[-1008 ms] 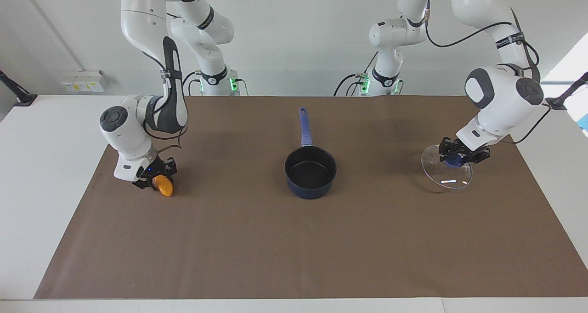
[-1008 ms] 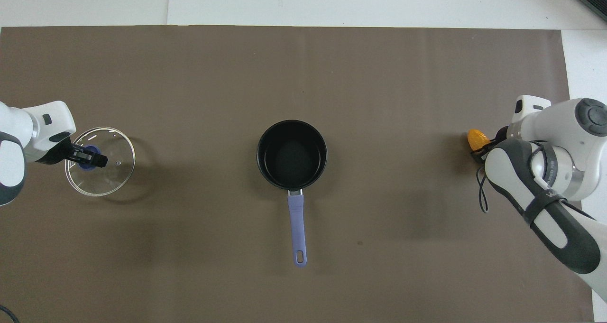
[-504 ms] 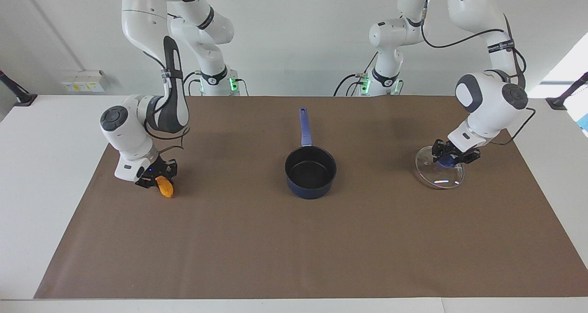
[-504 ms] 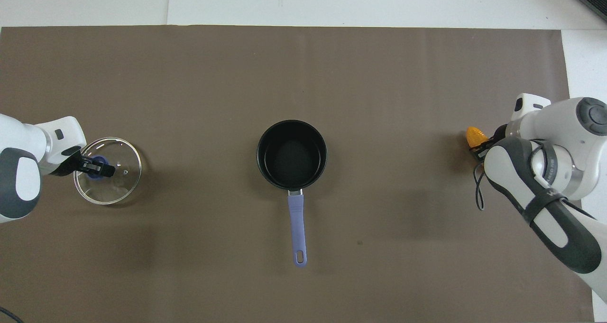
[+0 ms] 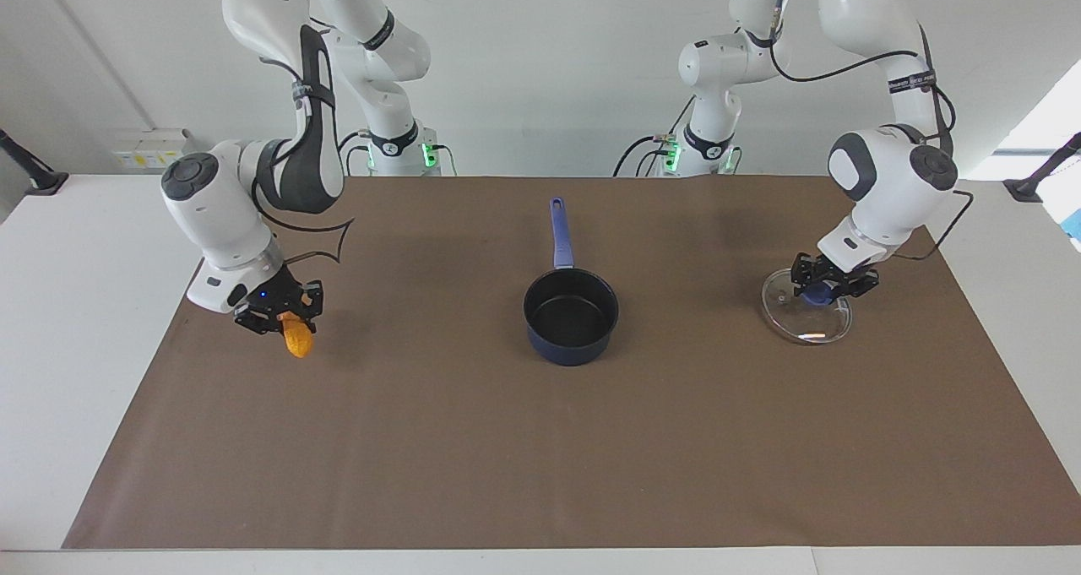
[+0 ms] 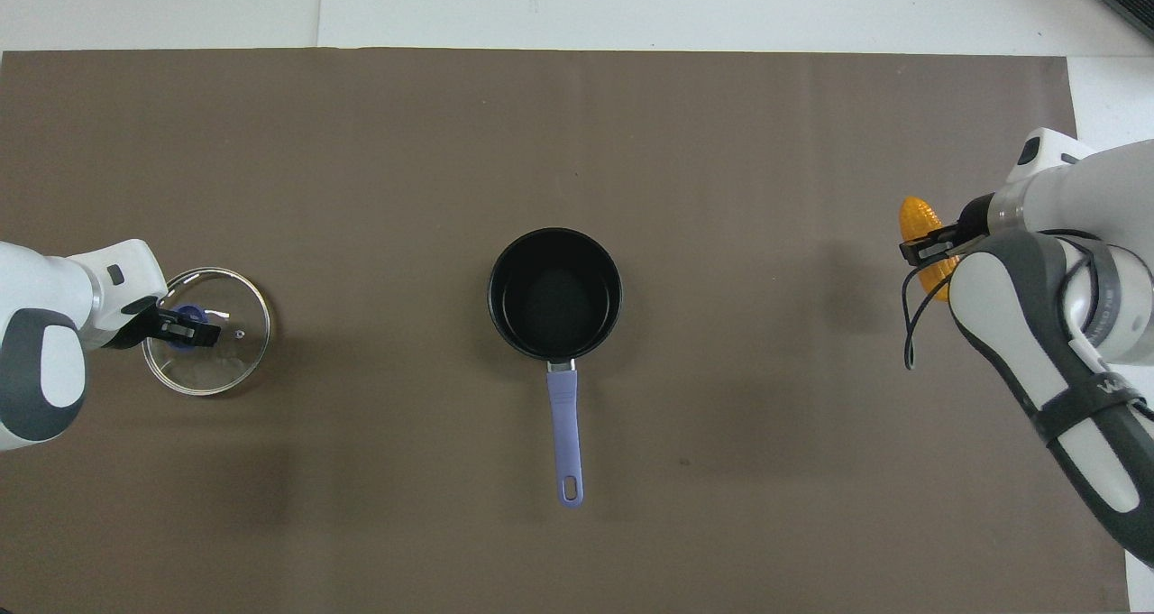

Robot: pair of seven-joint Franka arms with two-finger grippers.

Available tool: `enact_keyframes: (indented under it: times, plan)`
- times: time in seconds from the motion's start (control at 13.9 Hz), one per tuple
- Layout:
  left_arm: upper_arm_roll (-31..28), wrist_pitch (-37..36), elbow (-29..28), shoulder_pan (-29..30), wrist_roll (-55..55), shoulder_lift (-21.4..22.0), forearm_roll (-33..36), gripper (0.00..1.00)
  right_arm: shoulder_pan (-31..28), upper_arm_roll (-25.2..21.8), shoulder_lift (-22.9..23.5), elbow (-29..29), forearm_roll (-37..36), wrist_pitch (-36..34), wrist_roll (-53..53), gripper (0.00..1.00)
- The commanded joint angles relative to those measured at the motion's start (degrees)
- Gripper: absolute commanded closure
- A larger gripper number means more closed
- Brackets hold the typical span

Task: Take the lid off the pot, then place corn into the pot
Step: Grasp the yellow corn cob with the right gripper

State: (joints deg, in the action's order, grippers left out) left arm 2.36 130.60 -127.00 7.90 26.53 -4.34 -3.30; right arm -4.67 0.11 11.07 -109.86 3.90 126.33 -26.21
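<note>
The small bumpy orange-yellow toy corn cob [image 5: 296, 339] hangs in the air over the brown mat, pinched around its middle by the right gripper [image 5: 279, 314], whose black fingers are closed tight on it. In the overhead view the corn [image 6: 921, 223] is out at 3 o'clock from the pot. It looks light and hard, like plastic. Its bumps should help the fingers hold on, but its shape gets thinner toward the end, so it could slip or swing. This hold near the fat middle is safer.

The small dark blue metal saucepan [image 5: 571, 317] sits open in the middle of the mat. Its inside is black and smooth, and its long straight blue handle [image 6: 564, 441] points to 6 o'clock in the overhead view, toward the robots.

The round clear glass lid with a shiny metal rim [image 6: 213, 349] is out at 9 o'clock from the pot. It is low, at or just above the mat; I cannot tell if it touches. The left gripper [image 5: 826, 288] is closed on its blue knob [image 6: 188, 316]. Glass is smooth and can break, so the knob is the best place to hold.
</note>
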Motion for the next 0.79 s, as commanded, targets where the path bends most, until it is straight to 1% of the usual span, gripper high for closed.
enact_keyframes:
  times: [0.0,0.07,0.22,0.29,0.36,0.5,0.58,0.72]
  plan:
    - [0.4,1.2,-2.3,0.7,0.4,2.6,-0.8,1.0,-0.2,1.3,-5.5,0.3,0.9,-6.1,5.5,1.0]
    - [0.4,1.1,-2.3,0.6,0.4,2.6,-0.8,1.0,-0.2,1.8,-6.8,1.4,0.9,-8.4,7.0,1.0]
    - [0.4,0.9,-2.3,0.4,0.4,2.6,-0.8,1.0,-0.2,2.3,-8.1,3.7,0.9,-12.7,9.4,1.0]
    - [0.4,0.0,-2.3,0.4,0.3,2.5,-0.8,1.0,-0.2,2.9,-8.5,4.6,0.9,-14.0,10.4,1.0]
    - [0.4,-0.3,-2.3,0.9,0.6,1.5,-0.8,1.0,-0.2,3.3,-8.8,5.3,0.9,-15.0,11.0,1.0]
    - [0.4,-0.4,-2.2,1.0,0.8,0.7,-0.8,0.99,0.2,4.4,-9.0,5.6,0.8,-15.8,14.0,1.0]
    - [0.4,-0.5,-1.8,1.0,0.6,0.5,-0.8,0.01,1.8,4.9,-9.0,5.6,0.0,-15.8,17.0,1.0]
    - [0.4,-0.7,-0.1,1.0,1.2,0.0,-0.7,0.0,7.0,4.8,-9.0,5.9,-0.6,-15.6,26.1,1.0]
